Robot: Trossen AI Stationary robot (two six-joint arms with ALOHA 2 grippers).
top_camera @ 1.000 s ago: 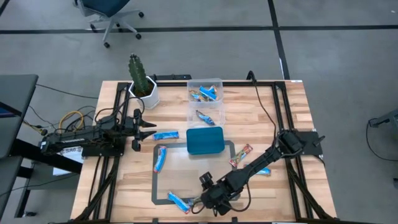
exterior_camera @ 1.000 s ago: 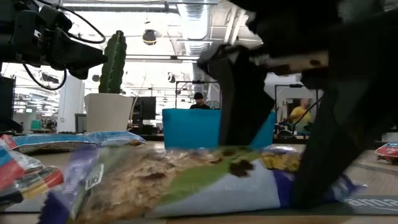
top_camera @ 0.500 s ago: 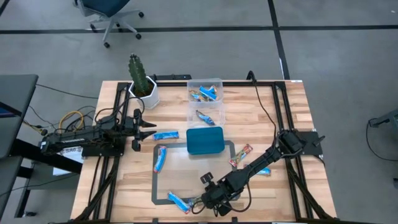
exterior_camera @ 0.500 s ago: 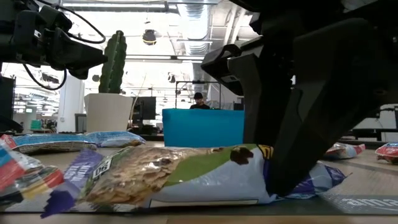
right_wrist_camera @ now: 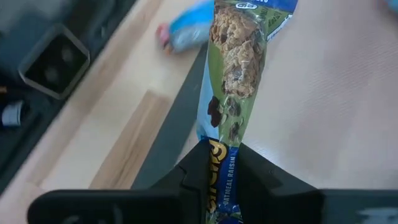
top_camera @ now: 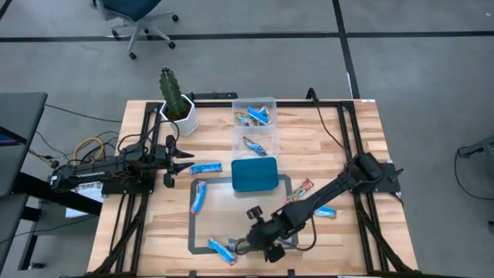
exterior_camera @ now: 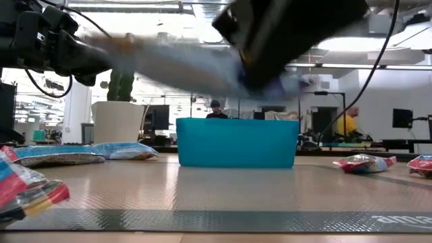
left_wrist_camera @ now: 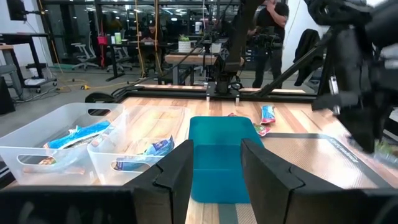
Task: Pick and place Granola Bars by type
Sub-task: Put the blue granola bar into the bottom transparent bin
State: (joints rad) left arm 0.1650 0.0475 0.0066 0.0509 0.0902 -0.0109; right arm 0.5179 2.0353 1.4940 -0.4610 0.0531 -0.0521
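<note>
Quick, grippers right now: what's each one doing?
Left gripper: open, empty, waiting at the table's left side.
Right gripper: shut on a granola bar, lifted off the mat.

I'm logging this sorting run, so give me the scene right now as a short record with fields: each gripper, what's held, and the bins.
right gripper: shut on a granola bar, lifted off the mat near the table's front edge
left gripper: open, empty, waiting at the table's left side
clear bins: two, both holding bars
teal tray: between bins and mat
</note>
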